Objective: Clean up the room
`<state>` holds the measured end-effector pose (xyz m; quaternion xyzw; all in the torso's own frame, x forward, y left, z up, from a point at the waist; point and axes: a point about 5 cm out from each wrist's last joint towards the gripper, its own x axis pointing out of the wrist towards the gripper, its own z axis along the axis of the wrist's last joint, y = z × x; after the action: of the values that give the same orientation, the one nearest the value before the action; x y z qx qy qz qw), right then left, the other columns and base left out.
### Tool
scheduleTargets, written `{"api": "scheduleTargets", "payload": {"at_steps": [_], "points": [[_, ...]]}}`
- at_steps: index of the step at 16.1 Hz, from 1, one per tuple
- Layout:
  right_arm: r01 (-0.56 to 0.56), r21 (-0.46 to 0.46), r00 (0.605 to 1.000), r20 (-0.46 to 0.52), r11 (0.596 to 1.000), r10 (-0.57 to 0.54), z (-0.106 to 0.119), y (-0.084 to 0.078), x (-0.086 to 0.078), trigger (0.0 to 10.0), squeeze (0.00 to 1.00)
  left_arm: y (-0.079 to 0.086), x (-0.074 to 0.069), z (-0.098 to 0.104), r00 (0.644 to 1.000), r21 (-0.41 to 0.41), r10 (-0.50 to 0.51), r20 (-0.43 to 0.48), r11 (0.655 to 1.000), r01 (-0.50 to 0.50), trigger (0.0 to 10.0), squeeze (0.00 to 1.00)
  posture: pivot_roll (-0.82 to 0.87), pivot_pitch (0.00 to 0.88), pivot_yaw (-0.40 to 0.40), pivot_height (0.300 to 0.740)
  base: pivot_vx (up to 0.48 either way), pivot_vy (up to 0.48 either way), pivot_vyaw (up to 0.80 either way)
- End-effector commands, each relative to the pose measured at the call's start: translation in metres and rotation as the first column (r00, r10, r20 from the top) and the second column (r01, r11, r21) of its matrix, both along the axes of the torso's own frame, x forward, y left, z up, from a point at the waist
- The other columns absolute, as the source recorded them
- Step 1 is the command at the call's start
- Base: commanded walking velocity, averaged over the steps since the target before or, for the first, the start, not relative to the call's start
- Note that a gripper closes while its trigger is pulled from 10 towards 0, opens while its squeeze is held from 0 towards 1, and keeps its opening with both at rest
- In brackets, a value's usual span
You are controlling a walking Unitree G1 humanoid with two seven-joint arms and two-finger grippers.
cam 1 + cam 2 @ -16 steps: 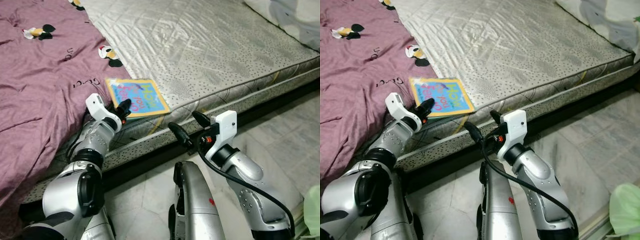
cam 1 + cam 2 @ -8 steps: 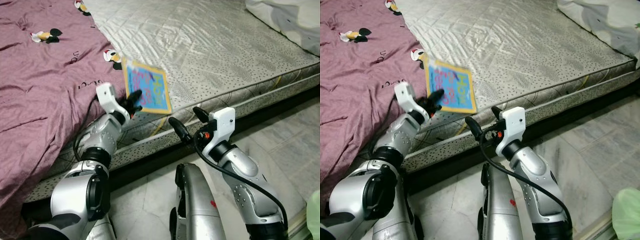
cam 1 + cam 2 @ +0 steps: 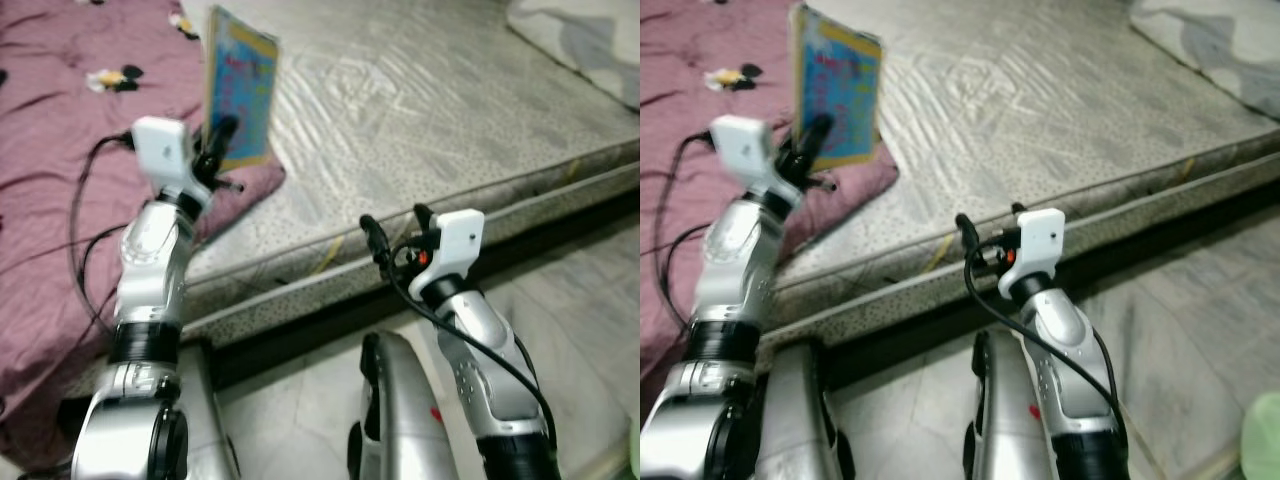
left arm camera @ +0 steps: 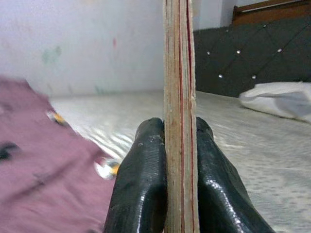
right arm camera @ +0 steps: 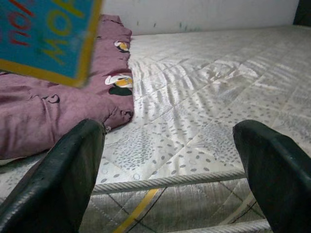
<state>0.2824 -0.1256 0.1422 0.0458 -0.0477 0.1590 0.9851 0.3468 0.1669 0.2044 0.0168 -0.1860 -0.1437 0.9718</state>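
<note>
Left pincer point(image 3: 220, 135) clamps the book point(image 3: 238, 90) upright by its lower edge above the mattress point(image 3: 430, 110). Thin, stiff and light, it likely pivots unless gripped deeper. Right pincer point(image 3: 395, 225) stands apart, empty.

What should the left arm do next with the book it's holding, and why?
Probably carry the book away from the bed toward wherever it belongs: the left gripper is already shut on its edge, holding it upright, clear of the mattress and purple blanket. The right gripper is open.

A low bed with a bare quilted grey mattress point(image 3: 430, 110) stands on a floor of pale marble tiles point(image 3: 580, 320). A purple sheet point(image 3: 60, 190) covers its left side. Behind are a white wall point(image 4: 82, 43) and a dark padded headboard point(image 4: 252, 53).
</note>
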Motion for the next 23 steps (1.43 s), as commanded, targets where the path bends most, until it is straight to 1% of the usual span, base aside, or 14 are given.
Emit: {"api": "scheduleTargets", "payload": {"at_steps": [1,3,4,5,6,7,8,9,10,12,16,18,22,23], "points": [[0.03,-0.012,0.999,0.014,0.999,-0.03,0.001,-0.002,0.003,10.0,0.0,-0.01,-0.011,0.034,0.985,0.074,-0.026,0.169,0.997,0.013,0.0,0.0,-0.03,0.0,-0.044,0.477,0.0,0.0,0.0],[0.069,-0.017,0.997,0.022,0.997,-0.068,0.001,-0.004,0.006,10.0,0.0,-0.011,-0.026,0.042,0.979,0.108,-0.003,0.204,0.994,-0.019,0.0,0.0,-0.02,0.0,-0.047,0.477,0.0,0.0,0.0],[0.085,-0.018,0.996,0.023,0.996,-0.085,0.001,-0.006,0.007,10.0,0.0,-0.01,-0.033,0.041,0.978,0.118,0.024,0.206,0.992,-0.05,0.0,0.0,-0.01,0.0,-0.045,0.477,0.0,0.0,0.0],[0.111,-0.048,0.994,0.03,0.993,-0.11,0.001,-0.008,0.009,10.0,0.0,-0.008,-0.043,0.038,0.976,0.129,0.076,0.206,0.986,-0.104,2.8,0.0,0.0,0.0,-0.041,0.477,0.0,0.0,0.0],[0.137,-0.048,0.99,0.025,0.989,-0.136,-0.001,-0.011,0.009,10.0,0.0,-0.007,-0.053,0.031,0.97,0.152,0.122,0.208,0.976,-0.155,10.0,0.0,0.0,0.0,-0.041,0.477,0.0,0.0,0.0],[0.15,-0.031,0.989,0.018,0.988,-0.149,-0.002,-0.012,0.009,10.0,0.0,-0.003,-0.059,0.02,0.969,0.15,0.169,0.181,0.969,-0.197,10.0,0.0,0.01,0.0,-0.038,0.477,0.0,0.0,0.0],[0.148,0.008,0.989,0.017,0.989,-0.148,-0.002,-0.012,0.009,10.0,0.0,0.0,-0.064,0.006,0.97,0.143,0.209,0.12,0.964,-0.225,10.0,0.0,0.01,0.0,-0.04,0.477,0.0,0.0,0.0],[0.143,0.031,0.989,0.02,0.989,-0.143,-0.001,-0.011,0.01,10.0,0.0,0.001,-0.069,-0.005,0.972,0.135,0.224,0.071,0.963,-0.232,10.0,0.0,0.01,0.0,-0.044,0.477,0.0,0.0,0.0],[0.143,0.04,0.989,0.019,0.989,-0.144,0.0,-0.011,0.011,10.0,0.0,0.001,-0.071,-0.01,0.972,0.13,0.23,0.043,0.964,-0.234,10.0,0.0,0.02,0.0,-0.048,0.482,0.0,0.0,0.0],[0.159,0.053,0.987,0.011,0.986,-0.16,0.002,-0.014,0.016,10.0,0.0,-0.005,-0.071,-0.008,0.966,0.119,0.255,0.046,0.959,-0.259,10.0,0.0,0.02,0.0,-0.05,0.512,0.0,0.0,0.0],[0.162,0.056,0.986,0.026,0.985,-0.163,0.006,-0.015,0.024,10.0,0.0,-0.011,-0.069,-0.003,0.97,0.118,0.238,0.047,0.963,-0.242,10.0,0.0,0.03,0.0,-0.053,0.562,0.0,0.0,0.0],[0.161,0.06,0.986,0.022,0.985,-0.163,0.005,-0.014,0.023,10.0,0.0,-0.012,-0.069,-0.003,0.971,0.121,0.237,0.043,0.963,-0.241,10.0,0.0,0.03,0.0,-0.05,0.587,0.0,0.0,0.0],[0.165,0.063,0.986,0.018,0.984,-0.166,0.004,-0.014,0.023,10.0,0.0,-0.022,-0.069,-0.01,0.973,0.131,0.231,0.016,0.964,-0.231,10.0,0.0,0.03,0.0,-0.049,0.647,0.0,0.0,0.0],[0.165,0.063,0.986,0.019,0.984,-0.167,0.004,-0.014,0.023,10.0,0.0,-0.023,-0.069,-0.01,0.973,0.133,0.231,0.015,0.964,-0.231,10.0,0.0,0.03,0.0,-0.049,0.652,0.0,0.0,0.0]]}}
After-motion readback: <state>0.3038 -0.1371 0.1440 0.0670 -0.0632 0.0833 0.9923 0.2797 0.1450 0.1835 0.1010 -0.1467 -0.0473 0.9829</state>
